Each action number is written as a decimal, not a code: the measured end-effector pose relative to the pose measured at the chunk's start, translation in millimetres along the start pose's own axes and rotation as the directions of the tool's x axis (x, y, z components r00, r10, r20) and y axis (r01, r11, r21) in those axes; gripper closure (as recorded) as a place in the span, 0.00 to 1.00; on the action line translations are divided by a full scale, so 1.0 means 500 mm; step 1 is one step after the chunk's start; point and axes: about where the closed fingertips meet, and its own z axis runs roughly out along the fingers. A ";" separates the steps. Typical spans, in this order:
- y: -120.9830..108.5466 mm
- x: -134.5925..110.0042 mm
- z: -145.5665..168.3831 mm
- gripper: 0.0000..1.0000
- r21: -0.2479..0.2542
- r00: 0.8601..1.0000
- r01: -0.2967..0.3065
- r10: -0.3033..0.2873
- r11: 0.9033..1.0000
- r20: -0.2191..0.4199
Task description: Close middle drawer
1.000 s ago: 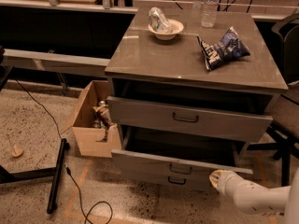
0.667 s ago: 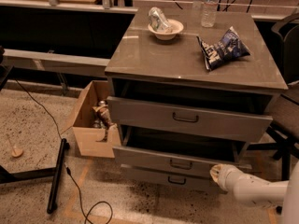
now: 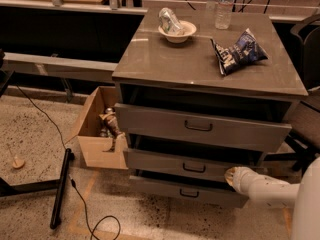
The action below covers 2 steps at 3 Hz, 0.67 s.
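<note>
**Item: middle drawer (image 3: 165,161), part open.**
- Location: second of three in the grey cabinet (image 3: 200,69). It sits under the taller-fronted top drawer (image 3: 150,121) and above the lowest drawer (image 3: 165,188). All three stand out from the carcass.
- Long axis: the low front panel runs roughly from 9 to 3 o'clock across my view, dipping slightly at the 3 o'clock end. Its dark bail handle (image 3: 194,168) sits mid-panel.

**Item: gripper (image 3: 231,175), the only one on the rig.**
- Location: at the right-hand end of the middle drawer's front panel, touching it or just beside it. The pale forearm trails off toward 4 o'clock.
- State: I cannot tell whether it is spread or closed.
- Key relation: the handle lies at about 9 o'clock from the tip. The cabinet interior lies at 12 o'clock. I judge the push must run toward 12 o'clock, square to the panel. Contact this far off-centre may skew the drawer.

**Change noted against the earlier frames.**
- The gripper tip is higher in view and nearer the cabinet.
- The middle drawer sits further in, and the dark gap above it is narrower.

**Item: cardboard box (image 3: 95,149).** It stands on the floor at 9 o'clock from the cabinet.
</note>
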 end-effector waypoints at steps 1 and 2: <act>-0.028 0.010 0.017 1.00 0.003 1.000 0.020 -0.020 1.000 -0.004; -0.053 0.026 0.026 1.00 0.008 1.000 0.028 -0.028 1.000 -0.015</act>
